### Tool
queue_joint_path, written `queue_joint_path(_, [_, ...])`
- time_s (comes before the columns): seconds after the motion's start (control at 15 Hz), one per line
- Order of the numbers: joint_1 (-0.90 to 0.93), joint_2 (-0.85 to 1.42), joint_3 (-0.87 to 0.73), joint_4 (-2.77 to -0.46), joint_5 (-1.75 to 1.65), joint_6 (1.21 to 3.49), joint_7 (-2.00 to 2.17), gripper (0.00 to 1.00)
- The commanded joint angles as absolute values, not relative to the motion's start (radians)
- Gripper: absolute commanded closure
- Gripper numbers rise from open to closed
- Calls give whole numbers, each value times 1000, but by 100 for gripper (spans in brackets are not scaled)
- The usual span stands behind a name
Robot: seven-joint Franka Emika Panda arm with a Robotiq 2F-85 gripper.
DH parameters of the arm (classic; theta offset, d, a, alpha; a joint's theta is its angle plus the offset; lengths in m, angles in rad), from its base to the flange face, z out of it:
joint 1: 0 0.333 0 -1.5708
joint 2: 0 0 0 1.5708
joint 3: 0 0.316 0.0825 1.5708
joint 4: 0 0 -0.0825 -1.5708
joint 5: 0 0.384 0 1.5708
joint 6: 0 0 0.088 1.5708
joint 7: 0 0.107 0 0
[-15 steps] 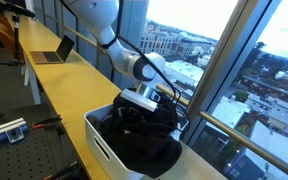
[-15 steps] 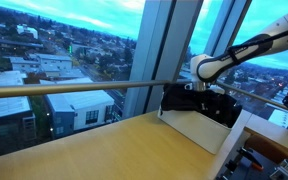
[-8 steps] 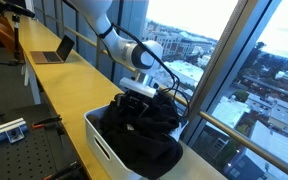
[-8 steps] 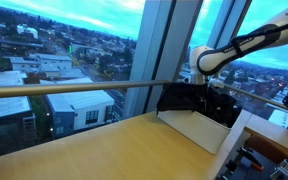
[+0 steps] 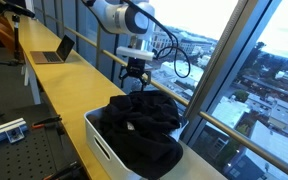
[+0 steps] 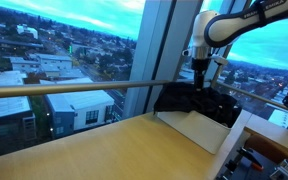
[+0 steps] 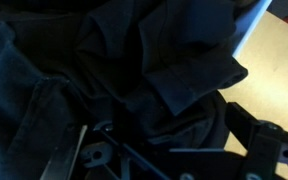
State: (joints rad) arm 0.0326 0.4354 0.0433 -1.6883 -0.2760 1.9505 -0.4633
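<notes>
A heap of black clothing (image 5: 144, 125) fills a white bin (image 5: 102, 147) on the wooden counter; in the exterior view from the other side the clothing (image 6: 189, 100) spills over the top of the bin (image 6: 199, 131). My gripper (image 5: 136, 78) hangs above the heap by the window, open, with nothing between its fingers. It is also seen clear of the pile (image 6: 200, 76). In the wrist view the folded dark fabric (image 7: 134, 60) lies below the gripper (image 7: 159, 140), whose two fingers stand far apart.
A long wooden counter (image 5: 64, 88) runs along the glass wall, with an open laptop (image 5: 54, 52) farther down it. A metal handrail (image 6: 74, 88) crosses the window. A grey perforated table with tools (image 5: 4, 130) stands beside the counter.
The gripper has opened and risen off the black clothing, which stays in the bin. The arm has swung up toward the window.
</notes>
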Motion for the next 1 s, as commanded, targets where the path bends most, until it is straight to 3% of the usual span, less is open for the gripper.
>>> queue_joint_path(0.0, [48,370,57,-1720,-293,1947,-436,0])
queue_joint_path(0.93, [52,379,65,-1708,-279,1946,-422,0])
